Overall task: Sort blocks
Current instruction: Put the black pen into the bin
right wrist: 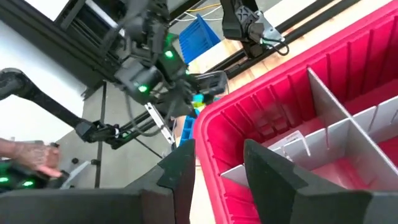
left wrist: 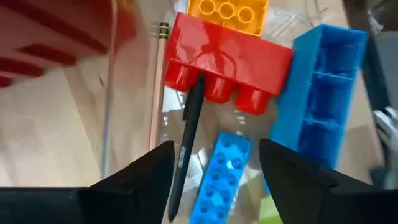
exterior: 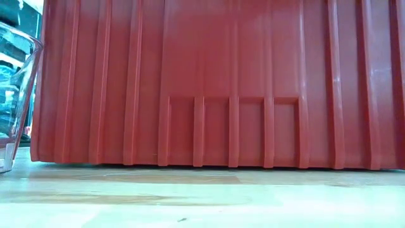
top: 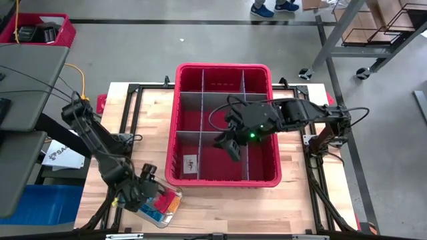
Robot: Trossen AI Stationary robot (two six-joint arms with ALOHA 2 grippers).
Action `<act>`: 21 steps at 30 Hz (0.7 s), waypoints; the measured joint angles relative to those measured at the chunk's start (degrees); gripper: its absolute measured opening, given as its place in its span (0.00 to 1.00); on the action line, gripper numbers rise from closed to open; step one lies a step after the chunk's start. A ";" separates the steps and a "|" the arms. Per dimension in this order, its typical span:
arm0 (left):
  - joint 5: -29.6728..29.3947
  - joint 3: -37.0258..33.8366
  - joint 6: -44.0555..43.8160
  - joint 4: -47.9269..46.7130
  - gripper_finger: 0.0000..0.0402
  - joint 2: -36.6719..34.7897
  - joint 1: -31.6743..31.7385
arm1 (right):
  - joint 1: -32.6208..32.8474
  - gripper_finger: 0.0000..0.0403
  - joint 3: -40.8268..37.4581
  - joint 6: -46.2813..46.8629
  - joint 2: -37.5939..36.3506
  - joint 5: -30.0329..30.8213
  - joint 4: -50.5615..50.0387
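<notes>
- The low view is almost filled by the ribbed outer wall of the red bin (exterior: 209,82); only the curved edge of a clear container (exterior: 16,95) shows at 9 o'clock, so neither arm nor any brick is visible there.
- In the high view the left gripper (top: 148,179) covers much of the clear container at 7 o'clock on the table (top: 220,200), so the blocks (top: 165,202) show only as a patch of mixed colours.
- The left wrist view gives them better: a red brick (left wrist: 224,59), an orange brick (left wrist: 227,9) cut off at the edge, a large blue brick (left wrist: 323,87) and a smaller blue brick (left wrist: 221,180), with a dark pen (left wrist: 189,137) lying beside the smaller blue one.
- The left gripper's fingers stand parted above the pile, gripping nothing.
- The right gripper (top: 230,143) hangs above the bin at centre, over the grey dividers (top: 220,97); its fingers show a gap and nothing between them.
- The table is pale wood; around it a grey floor, with a person's shoes (top: 273,8) at 12 o'clock.
</notes>
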 joint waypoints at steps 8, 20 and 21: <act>0.24 -9.34 -2.39 7.83 0.58 0.26 0.01 | -0.21 0.32 0.00 2.48 0.00 -0.11 -0.01; -3.96 -14.37 -0.57 13.97 0.44 2.12 0.06 | -0.25 0.32 0.00 2.71 0.00 -0.07 0.01; -4.62 -14.42 -0.38 14.05 0.42 2.32 0.07 | -0.34 0.32 0.00 2.71 0.00 -0.07 0.01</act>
